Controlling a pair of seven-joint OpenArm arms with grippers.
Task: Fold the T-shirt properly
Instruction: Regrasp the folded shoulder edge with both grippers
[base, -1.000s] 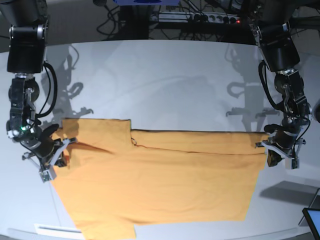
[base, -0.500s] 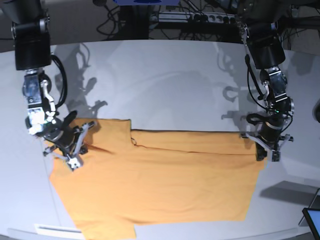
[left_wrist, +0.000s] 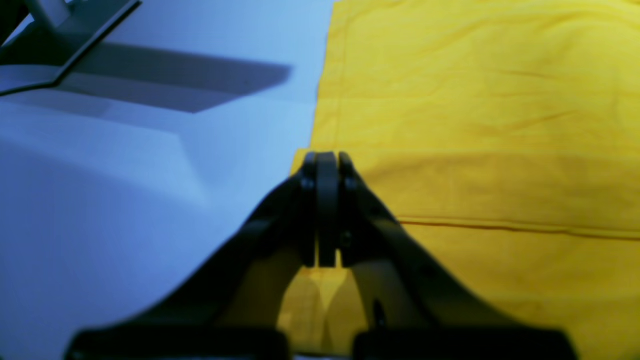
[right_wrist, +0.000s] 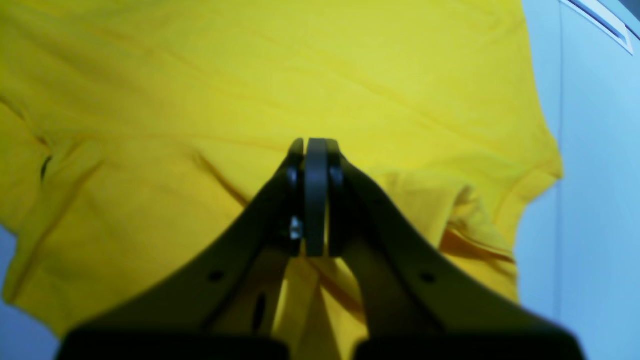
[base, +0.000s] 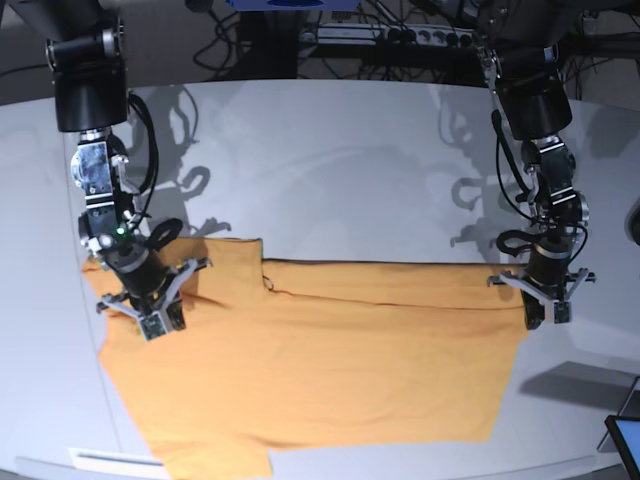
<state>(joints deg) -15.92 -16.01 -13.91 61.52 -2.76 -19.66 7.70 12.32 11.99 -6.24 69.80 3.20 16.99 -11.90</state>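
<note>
Both grippers now sit further up-frame than before. One T-shirt (base: 310, 360) lies across the lower half of the base view on one white table (base: 330, 160). Two grippers: left gripper (base: 541, 312) and right gripper (base: 158, 325), each fully closed, jaws pressed together over the cloth, holding nothing visible.
</note>
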